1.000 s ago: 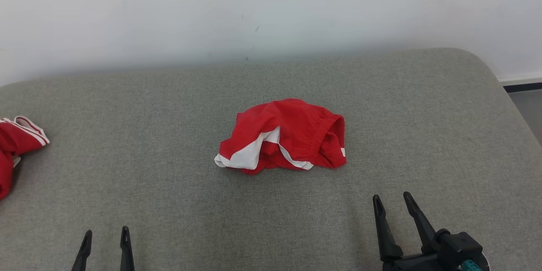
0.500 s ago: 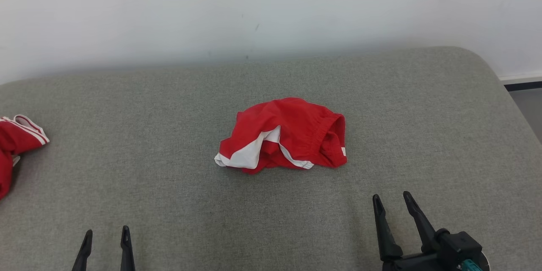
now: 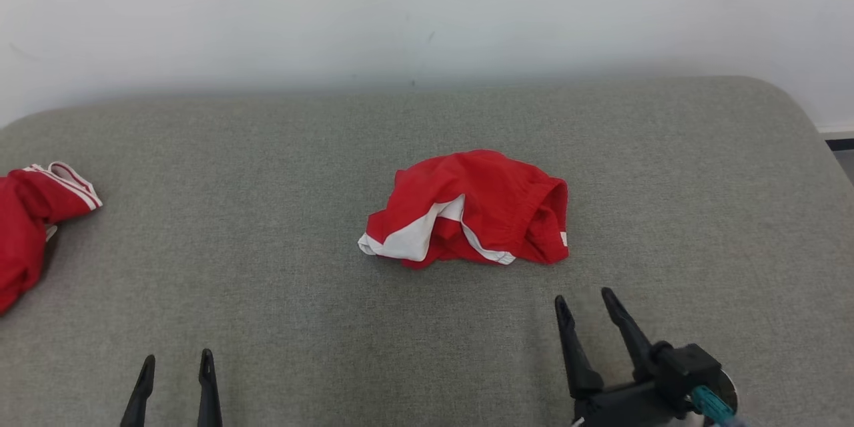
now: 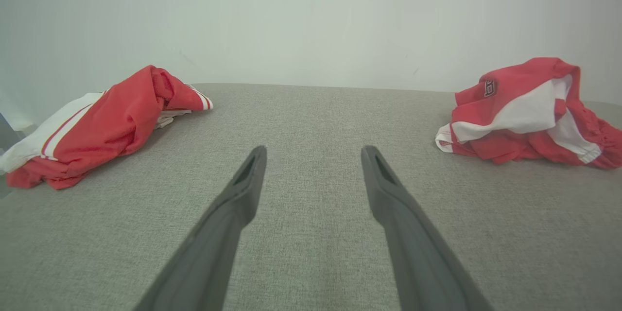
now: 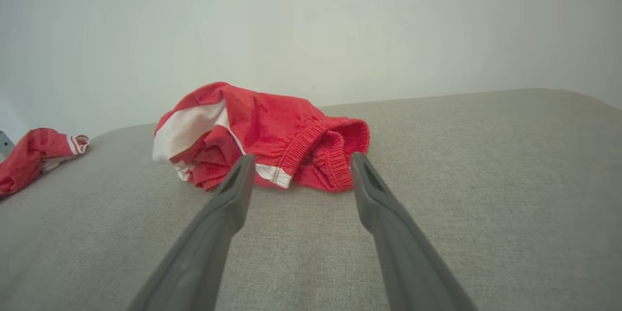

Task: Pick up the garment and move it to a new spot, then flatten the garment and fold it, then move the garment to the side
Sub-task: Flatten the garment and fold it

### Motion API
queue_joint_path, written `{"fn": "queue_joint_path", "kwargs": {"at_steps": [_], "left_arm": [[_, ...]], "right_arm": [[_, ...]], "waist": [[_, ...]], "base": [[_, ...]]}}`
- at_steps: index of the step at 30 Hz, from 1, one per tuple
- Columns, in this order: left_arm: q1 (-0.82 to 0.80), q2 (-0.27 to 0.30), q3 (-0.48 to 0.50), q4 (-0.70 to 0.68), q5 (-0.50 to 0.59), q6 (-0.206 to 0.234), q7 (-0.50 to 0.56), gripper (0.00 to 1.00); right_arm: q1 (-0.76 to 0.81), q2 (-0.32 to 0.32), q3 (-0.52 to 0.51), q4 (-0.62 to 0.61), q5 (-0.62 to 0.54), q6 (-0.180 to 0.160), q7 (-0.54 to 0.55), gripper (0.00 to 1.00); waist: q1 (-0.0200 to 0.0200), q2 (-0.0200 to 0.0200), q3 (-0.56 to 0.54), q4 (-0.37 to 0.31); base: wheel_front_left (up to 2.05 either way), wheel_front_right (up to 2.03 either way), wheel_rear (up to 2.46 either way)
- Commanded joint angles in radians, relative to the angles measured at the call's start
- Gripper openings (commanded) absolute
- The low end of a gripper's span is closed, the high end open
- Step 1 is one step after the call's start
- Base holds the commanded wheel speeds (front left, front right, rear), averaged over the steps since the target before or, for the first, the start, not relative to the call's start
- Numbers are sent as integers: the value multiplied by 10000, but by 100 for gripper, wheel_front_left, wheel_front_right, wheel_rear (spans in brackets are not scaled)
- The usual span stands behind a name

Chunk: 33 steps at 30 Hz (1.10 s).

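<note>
- The left gripper (image 3: 177, 359) sits at the lower left of the head view with its two dark fingers spread apart; nothing is between them, and in the left wrist view they point along bare cloth
- The right gripper (image 3: 584, 297) is at the lower right, jaws likewise wide apart and holding nothing; in the right wrist view its fingertips frame the elastic waistband of the garment (image 3: 487, 200) but stay just short of it, not touching
- The garment, red shorts with white panels and white piping, lies crumpled near the middle of the grey padded surface (image 3: 267, 280), ahead of the right gripper and to its left
- A small dark emblem (image 4: 490, 87) shows on the red cloth in the left wrist view; its marks cannot be read; a tiny white tag (image 3: 564, 238) at the hem is too small to read
- A second red garment (image 3: 33, 213) with white stripes lies bunched at the surface's far left edge, well apart from the shorts; a plain white wall (image 3: 427, 7) stands behind
</note>
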Motion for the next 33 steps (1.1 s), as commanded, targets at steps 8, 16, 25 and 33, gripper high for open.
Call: {"fn": "queue_joint_path", "kwargs": {"at_steps": [8,16,25,33], "left_arm": [[-549,-18,-310,129,-170,5,-34,100],[-826,-17,-488,193,-382,5,-34,100],[-1053,-19,-579,142,-413,6,-34,100],[-1161,-19,-535,81,-472,6,-34,100]], "right_arm": [[-2221,8,632,2661,-239,-22,-6,100],[-3985,12,416,5025,-69,-22,-7,100],[-4847,6,-150,6522,3,-22,-6,100],[-4904,8,43,6464,344,-22,-6,0]], "waist": [[0,0,587,704],[0,0,874,1180],[0,0,1169,1516],[0,0,1320,1652]], "base": [[0,0,0],[0,0,0],[0,0,0],[0,0,0]]}}
